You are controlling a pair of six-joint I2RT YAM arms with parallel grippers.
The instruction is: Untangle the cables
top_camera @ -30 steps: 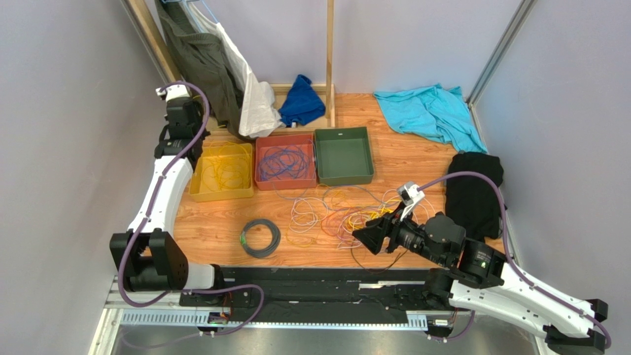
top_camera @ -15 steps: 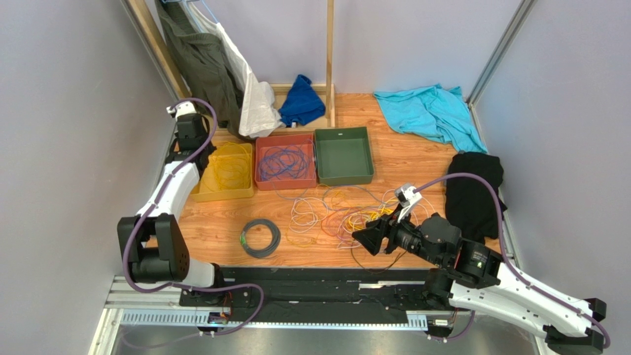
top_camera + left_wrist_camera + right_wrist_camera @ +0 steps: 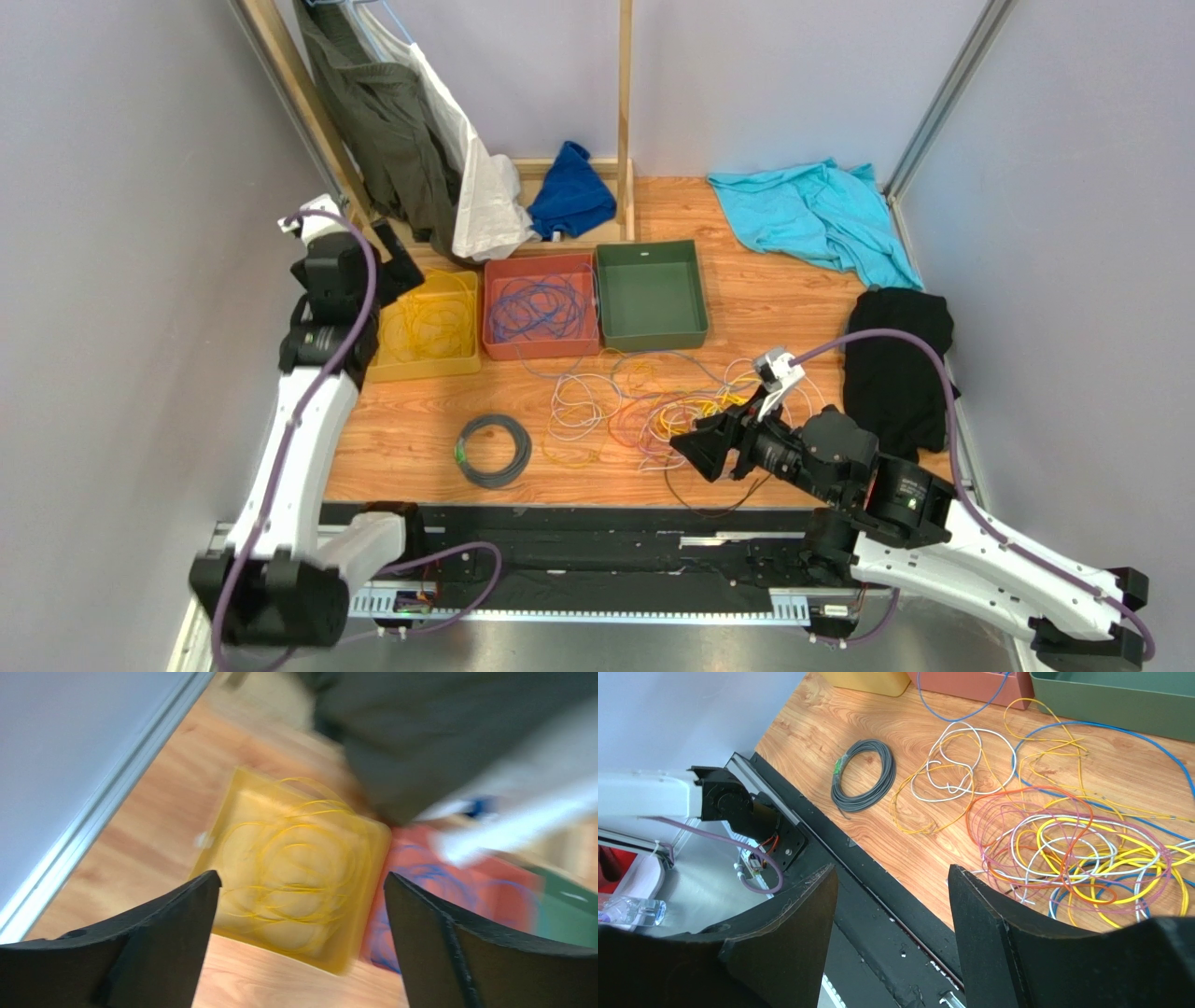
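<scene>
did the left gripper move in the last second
Yes. In the top view the left gripper has shifted toward the near side and slightly left, judged against the yellow bin, and its fingers now stand open.

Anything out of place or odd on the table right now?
Yes. A blue cable spills over the front wall of the red bin onto the table instead of lying inside with the others. The mixed tangle sits heaped ahead of the open right pincer. Nothing looks damaged.
</scene>
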